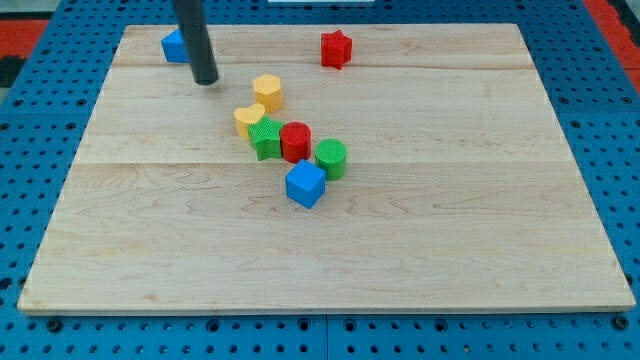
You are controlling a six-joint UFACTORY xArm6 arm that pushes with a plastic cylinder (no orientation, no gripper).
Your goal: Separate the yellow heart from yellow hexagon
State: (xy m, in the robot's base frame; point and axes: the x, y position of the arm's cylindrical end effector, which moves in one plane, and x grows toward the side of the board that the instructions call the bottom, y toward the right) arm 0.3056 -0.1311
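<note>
The yellow hexagon [267, 91] sits above the middle of the wooden board. The yellow heart [248, 119] lies just below and left of it, touching it. The heart touches a green star-shaped block [266, 139] on its lower right. My tip [205, 80] rests on the board to the left of the hexagon and above left of the heart, apart from both.
A red cylinder [296, 142], a green cylinder [331, 158] and a blue cube [305, 184] cluster right and below the green star. A red star [336, 48] sits at the view's top. A blue block [174, 46] is partly hidden behind the rod at top left.
</note>
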